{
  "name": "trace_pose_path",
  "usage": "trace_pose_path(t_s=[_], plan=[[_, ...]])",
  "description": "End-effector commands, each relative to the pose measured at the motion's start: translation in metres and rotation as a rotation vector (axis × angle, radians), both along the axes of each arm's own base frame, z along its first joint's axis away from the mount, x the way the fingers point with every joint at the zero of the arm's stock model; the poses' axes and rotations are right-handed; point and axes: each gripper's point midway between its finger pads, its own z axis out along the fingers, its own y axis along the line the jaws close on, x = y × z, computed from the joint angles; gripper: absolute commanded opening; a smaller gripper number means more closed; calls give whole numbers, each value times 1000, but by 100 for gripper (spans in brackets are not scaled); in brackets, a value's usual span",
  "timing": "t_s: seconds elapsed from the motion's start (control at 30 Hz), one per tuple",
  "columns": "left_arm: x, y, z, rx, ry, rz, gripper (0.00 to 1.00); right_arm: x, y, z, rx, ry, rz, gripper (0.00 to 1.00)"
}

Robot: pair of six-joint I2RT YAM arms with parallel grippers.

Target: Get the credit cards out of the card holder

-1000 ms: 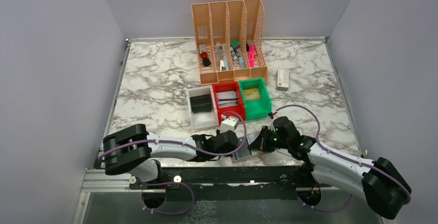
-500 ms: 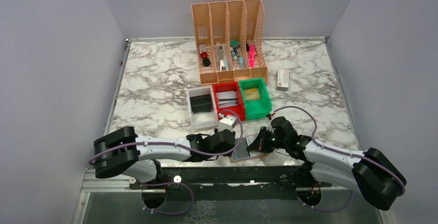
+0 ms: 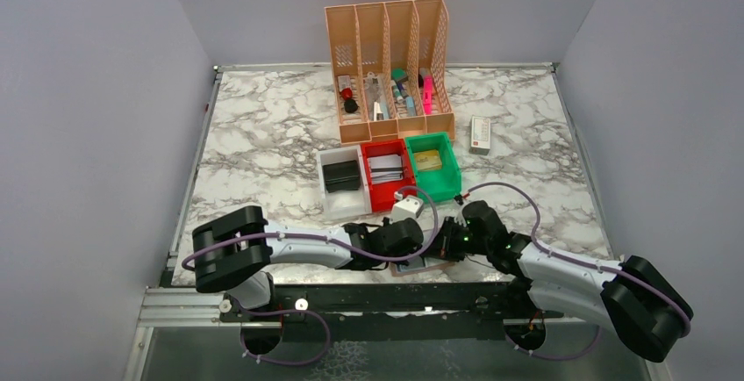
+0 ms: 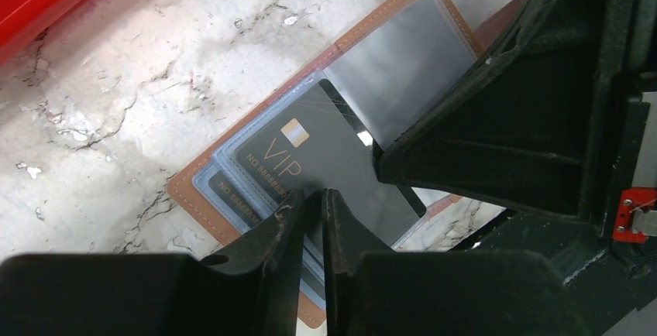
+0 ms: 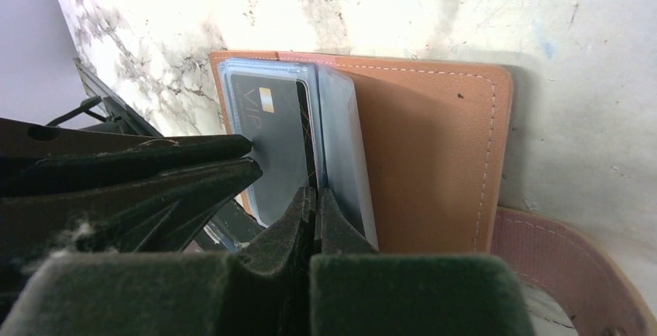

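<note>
So, card holder [image 5: 434, 158]: lay open at the table's [image 3: 263, 135] near edge
Black card [image 4: 333, 158]: sat on top of it
Left gripper [image 4: 314, 197]: narrow gap, grip unclear
Right gripper [image 5: 315, 195]: was closed tight

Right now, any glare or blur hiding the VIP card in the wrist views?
Left wrist: glare whitens the clear sleeve; VIP card print is readable; the near left gripper is out of focus. Right wrist: the right gripper is blurred and covers the card's lower edge; card holder sharp, soft shadow beside its right edge. Top external: evenly lit, card not discernible.
</note>
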Motion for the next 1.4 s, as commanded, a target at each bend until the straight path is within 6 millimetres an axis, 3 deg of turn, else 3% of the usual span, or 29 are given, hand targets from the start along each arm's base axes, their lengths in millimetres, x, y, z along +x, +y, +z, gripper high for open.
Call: trace_pose_path(t_s=[0.0,0.23,0.57,0.93,1.07,1.2,1.37], plan=[[-13,35,-31,168,51,13,15,-1,-8,-8,-39,7,-18,1],[-17,45,-40,234,60,5,0,3,-8,-3,-47,-18,-19,1],[-22,51,-45,260,64,13,0,5,-11,4,-22,-31,-61,1],[-27,41,-22,178,40,-6,0,3,-13,-1,-22,-7,-82,1],[-28,36,-17,157,31,-16,0,1,-5,5,6,-22,-29,9],[-26,30,-3,116,10,-16,11,-4,7,15,72,-38,51,20],[-28,30,5,85,11,-18,21,-6,13,14,74,-34,99,24]])
